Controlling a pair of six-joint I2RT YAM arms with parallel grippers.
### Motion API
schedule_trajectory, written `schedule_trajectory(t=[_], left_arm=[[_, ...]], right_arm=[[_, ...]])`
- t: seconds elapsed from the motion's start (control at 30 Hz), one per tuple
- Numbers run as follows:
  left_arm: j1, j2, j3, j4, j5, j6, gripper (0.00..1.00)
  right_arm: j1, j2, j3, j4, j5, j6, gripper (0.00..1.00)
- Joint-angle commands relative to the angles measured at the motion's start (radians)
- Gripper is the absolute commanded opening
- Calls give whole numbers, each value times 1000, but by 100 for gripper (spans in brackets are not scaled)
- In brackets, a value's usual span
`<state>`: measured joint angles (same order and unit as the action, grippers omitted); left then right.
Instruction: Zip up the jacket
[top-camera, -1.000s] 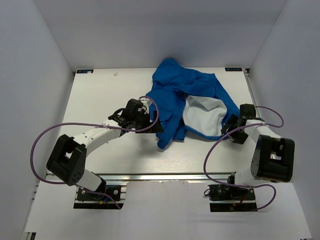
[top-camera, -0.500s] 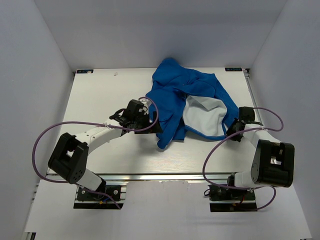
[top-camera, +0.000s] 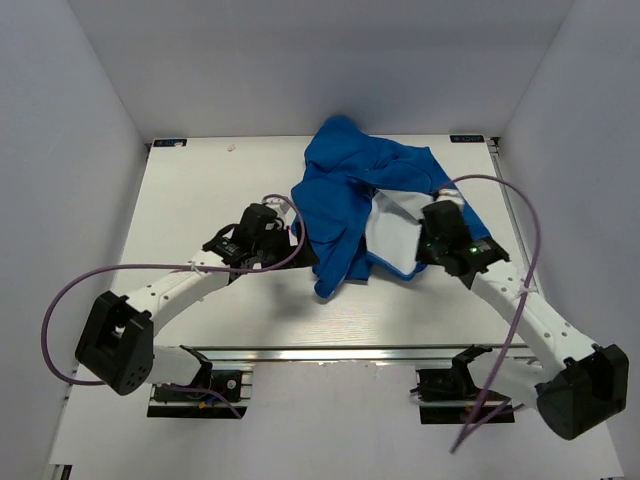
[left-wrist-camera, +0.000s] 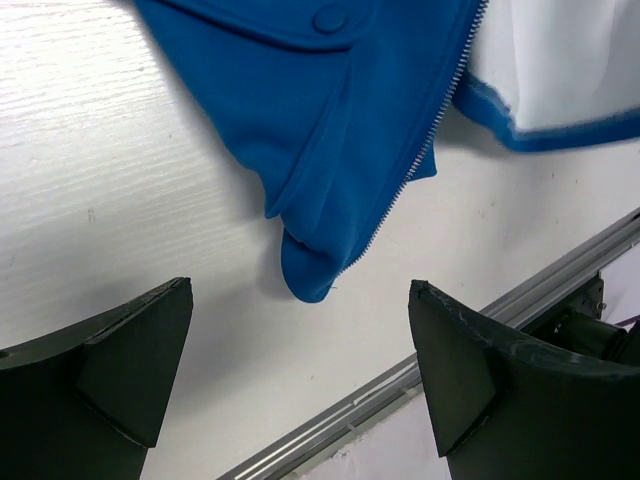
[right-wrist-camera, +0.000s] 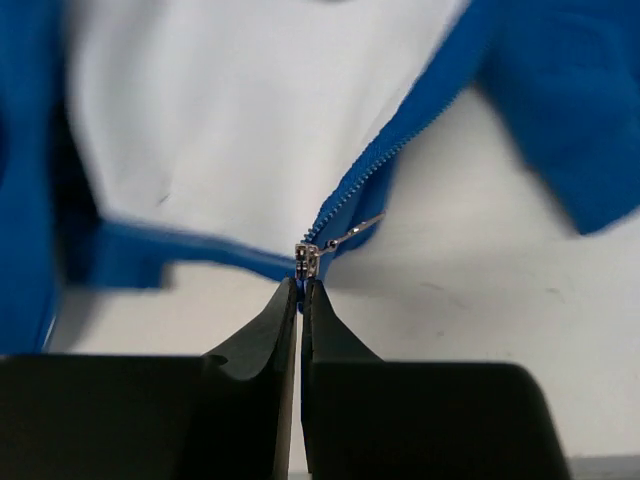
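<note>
Jacket: you have the royal-blue fleece jacket (top-camera: 345, 175) lying crumpled on the far middle part of the white wood-grain worktop (top-camera: 190, 190). It is open, and its pale whitish lining (top-camera: 395, 225) is turned up on the right side.
Zipper: the light silver-grey zipper teeth (left-wrist-camera: 425, 150) run down the edge of one front panel to its lower corner. The two sides are not joined.
Left gripper: your left gripper (left-wrist-camera: 300, 288) hangs over the worktop just beside that lower corner, with its fingers far apart, and it holds nothing.
Right gripper: your right gripper (right-wrist-camera: 301, 288) has its fingers pressed together at the hem of the other front panel, directly under the small metal zipper slider (right-wrist-camera: 307, 258). It seems to pinch the jacket edge there, but the wrist view is blurred, so I cannot say if the slider itself is caught.
Pull tab: the thin metal pull tab (right-wrist-camera: 355, 230) sticks out to the side of the slider, free of the fingers.
Rail: the grey aluminium rail (left-wrist-camera: 500, 310) runs along the near edge of the worktop, apart from the jacket.
</note>
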<state>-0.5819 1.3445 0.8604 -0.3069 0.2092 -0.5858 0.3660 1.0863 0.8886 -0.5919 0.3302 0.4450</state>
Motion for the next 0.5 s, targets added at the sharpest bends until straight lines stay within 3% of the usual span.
schedule_trajectory(t=[0.0, 0.03, 0.1, 0.23, 0.33, 0.47], left_arm=[[-4, -57, -21, -26, -59, -35, 98], [-4, -71, -30, -34, -68, -42, 98], [-4, -85, -41, -49, -96, -60, 98], [-4, -128, -75, -75, -123, -89, 98], [-4, -154, -93, -92, -152, -108, 98], [-3, -188, -113, -136, -185, -121, 98]], right_arm=[[212, -9, 44, -55, 102, -97, 0], [332, 7, 49, -52, 116, -132, 0], [453, 47, 56, -74, 190, -160, 0], [739, 286, 70, -138, 234, -180, 0], [864, 404, 69, -108, 290, -166, 0], [927, 425, 47, 35, 210, -171, 0]])
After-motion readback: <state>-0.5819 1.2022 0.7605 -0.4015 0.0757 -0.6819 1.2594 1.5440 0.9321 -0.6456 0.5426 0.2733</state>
